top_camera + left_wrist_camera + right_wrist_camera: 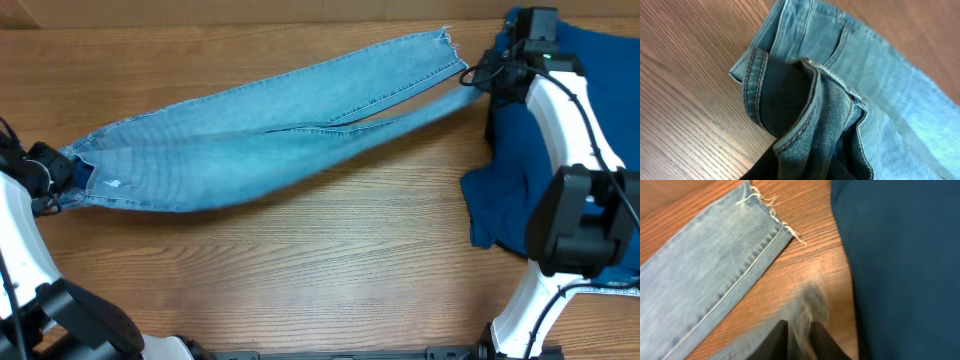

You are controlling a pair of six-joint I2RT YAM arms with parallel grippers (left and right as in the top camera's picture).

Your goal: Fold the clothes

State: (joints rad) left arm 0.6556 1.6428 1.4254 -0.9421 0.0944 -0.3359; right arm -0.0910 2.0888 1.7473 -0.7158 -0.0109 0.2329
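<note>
Denim jeans point(270, 140) stretch across the open wooden table point(300, 285), left gripper point(60, 178) at the waistband point(754, 85), right gripper point(476, 78) at a hem beside the blue cloth point(510, 190); I cannot tell either grip.

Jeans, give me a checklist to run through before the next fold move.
1. Jeans stretched long across the table: ok, legs lie side by side.
2. Left gripper hold on the waistband: cannot tell, waistband bunched, jaws hidden.
3. Right gripper hold on the lower leg's end: cannot tell, denim between the fingers is blurred.
4. Hems matched: not ok, the frayed hem lies flat, apart from the gripper's end.
5. Dark blue garment clear of the denim: ok, beside it, no overlap.
</note>
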